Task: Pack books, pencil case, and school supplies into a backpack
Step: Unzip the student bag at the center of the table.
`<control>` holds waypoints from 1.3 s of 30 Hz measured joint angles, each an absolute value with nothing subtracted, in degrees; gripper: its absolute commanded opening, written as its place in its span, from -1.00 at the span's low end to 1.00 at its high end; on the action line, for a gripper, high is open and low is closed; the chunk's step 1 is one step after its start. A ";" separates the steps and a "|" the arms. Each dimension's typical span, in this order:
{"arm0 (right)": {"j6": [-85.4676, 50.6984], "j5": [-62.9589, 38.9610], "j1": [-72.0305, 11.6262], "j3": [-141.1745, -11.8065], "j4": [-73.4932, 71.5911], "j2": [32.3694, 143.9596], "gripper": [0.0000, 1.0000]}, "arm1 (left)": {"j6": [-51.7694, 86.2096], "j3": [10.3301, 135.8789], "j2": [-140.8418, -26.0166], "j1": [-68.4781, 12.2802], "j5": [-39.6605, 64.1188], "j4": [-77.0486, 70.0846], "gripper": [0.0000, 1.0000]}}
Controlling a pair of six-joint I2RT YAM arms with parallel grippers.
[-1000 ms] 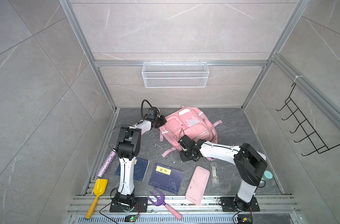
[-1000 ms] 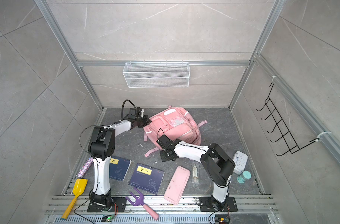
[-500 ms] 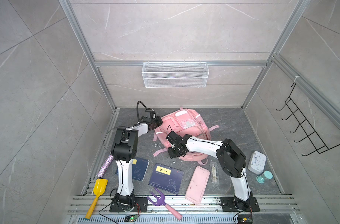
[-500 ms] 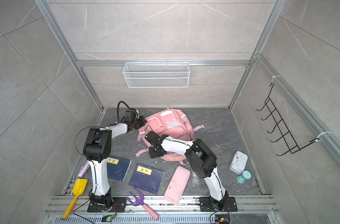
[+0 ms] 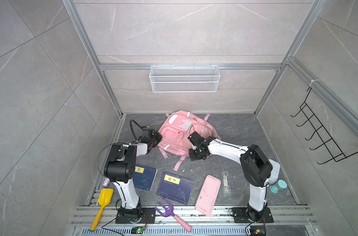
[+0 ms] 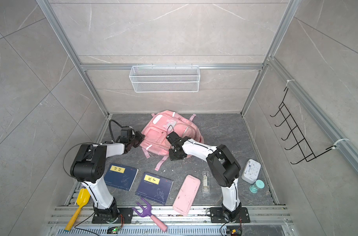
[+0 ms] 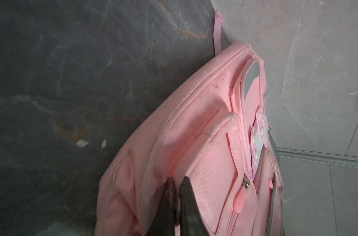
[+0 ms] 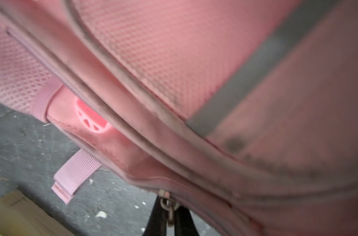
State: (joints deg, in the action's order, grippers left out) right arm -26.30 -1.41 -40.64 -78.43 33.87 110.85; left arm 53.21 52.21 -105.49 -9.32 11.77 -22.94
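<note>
Two claws are holding on to the pink backpack.
The left claw is pinching shut on the backpack's side cloth. The right claw is squeezing a small metal zipper pull on the bag. The books, pencil case and school supplies packet are lying on the floor, nearer the robot's bases than both claws.

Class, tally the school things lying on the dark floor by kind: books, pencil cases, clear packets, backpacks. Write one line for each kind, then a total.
Books: 2
Pencil case: 1
Clear packet: 1
Backpack: 1
Total: 5
</note>
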 measured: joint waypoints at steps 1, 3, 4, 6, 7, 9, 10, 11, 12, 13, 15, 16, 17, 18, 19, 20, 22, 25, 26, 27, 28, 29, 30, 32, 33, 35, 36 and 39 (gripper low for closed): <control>-25.89 -1.08 -39.83 -77.21 33.65 109.67 -1.00 | 54.04 50.78 -104.77 -9.74 11.27 -23.92 -1.00; -25.43 -0.64 -39.11 -74.83 33.54 107.72 -1.00 | 55.83 47.99 -103.35 -11.00 9.91 -26.17 -1.00; -25.32 -0.64 -39.13 -73.95 33.34 107.26 -1.00 | 56.55 47.18 -103.02 -11.55 9.21 -26.98 -1.00; -25.21 -0.67 -39.66 -72.07 32.88 106.91 -1.00 | 58.41 45.58 -102.85 -12.56 8.12 -29.58 -1.00; -25.23 -0.69 -40.12 -71.35 32.75 106.91 -1.00 | 59.27 44.99 -102.85 -12.93 7.79 -30.79 -1.00; -25.26 -0.84 -41.47 -70.13 32.71 106.94 -1.00 | 60.80 44.12 -102.85 -13.56 7.38 -32.73 -1.00; -25.30 -1.06 -42.13 -69.93 32.67 106.98 -1.00 | 61.39 43.90 -102.85 -13.82 7.09 -33.28 -1.00; -25.52 -1.32 -42.92 -69.93 32.58 107.24 -1.00 | 61.87 43.77 -102.85 -14.13 6.61 -33.69 -1.00; -25.69 -1.80 -43.72 -70.06 32.27 107.61 -1.00 | 62.28 43.68 -102.85 -14.44 6.17 -33.98 -1.00; -25.89 -2.11 -44.51 -70.41 32.12 108.14 -1.00 | 62.70 43.64 -102.85 -14.76 5.82 -34.20 -1.00; -26.46 -2.74 -46.24 -72.29 32.03 109.93 -1.00 | 63.59 43.31 -102.85 -15.53 4.73 -34.96 -1.00; -26.70 -3.03 -46.83 -73.45 31.97 110.80 -1.00 | 63.94 43.13 -102.91 -15.81 4.38 -35.33 -1.00; -27.14 -3.31 -47.55 -75.16 31.83 112.05 -1.00 | 64.49 42.85 -103.02 -16.03 4.08 -36.03 -1.00; -27.53 -3.64 -48.10 -76.82 31.86 113.14 -1.00 | 64.97 42.61 -103.15 -16.23 3.75 -36.71 -1.00; -27.79 -3.99 -48.49 -78.28 31.86 114.06 -1.00 | 65.36 42.41 -103.37 -16.36 3.46 -37.36 -1.00; -28.18 -4.34 -48.82 -79.88 31.81 115.02 -1.00 | 65.80 42.26 -103.55 -16.47 3.22 -37.98 -1.00; -28.84 -4.86 -49.19 -82.72 31.90 116.71 -1.00 | 66.37 41.89 -103.81 -16.51 3.09 -39.11 -1.00; -29.41 -5.48 -49.39 -85.67 32.60 118.65 -1.00 | 66.92 41.69 -103.98 -16.49 3.05 -39.88 -1.00; -29.43 -5.63 -49.45 -86.41 32.58 119.17 -1.00 | 66.92 41.69 -103.98 -16.49 3.05 -39.88 -1.00; -29.50 -5.74 -49.52 -87.00 32.58 119.61 -1.00 | 66.85 41.69 -103.98 -16.47 3.05 -39.81 -1.00; -29.63 -5.87 -49.56 -87.24 32.58 119.81 -1.00 | 66.65 41.76 -103.96 -16.47 3.07 -39.57 -1.00; -29.85 -5.87 -49.60 -87.26 32.60 119.87 -0.96 | 66.15 42.04 -103.88 -16.40 3.09 -38.87 -1.00; -29.87 -5.87 -49.65 -87.26 32.62 119.87 -0.82 | 65.60 42.54 -103.72 -16.34 3.20 -37.74 -1.00; -30.26 -5.89 -49.65 -87.20 32.53 119.85 -0.54 | 63.90 44.03 -103.33 -16.01 3.66 -34.33 -1.00; -30.17 -6.11 -49.65 -86.74 31.97 119.57 -0.42 | 62.85 44.99 -103.15 -15.68 4.16 -32.23 -1.00; -30.17 -6.22 -49.82 -84.82 31.07 118.15 -0.25 | 60.86 46.81 -102.87 -14.87 5.13 -28.42 -1.00; -30.09 -6.15 -49.93 -83.46 30.98 116.86 -0.15 | 59.88 47.75 -102.80 -14.50 5.69 -26.65 -1.00; -29.80 -5.63 -50.09 -79.40 30.79 112.05 0.10 | 57.21 50.46 -102.78 -13.80 7.22 -21.67 -1.00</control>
State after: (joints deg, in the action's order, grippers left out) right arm -29.80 -5.63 -50.09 -79.40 30.79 112.05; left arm 57.21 50.46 -102.78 -13.80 7.22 -21.67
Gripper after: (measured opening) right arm 0.491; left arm 0.056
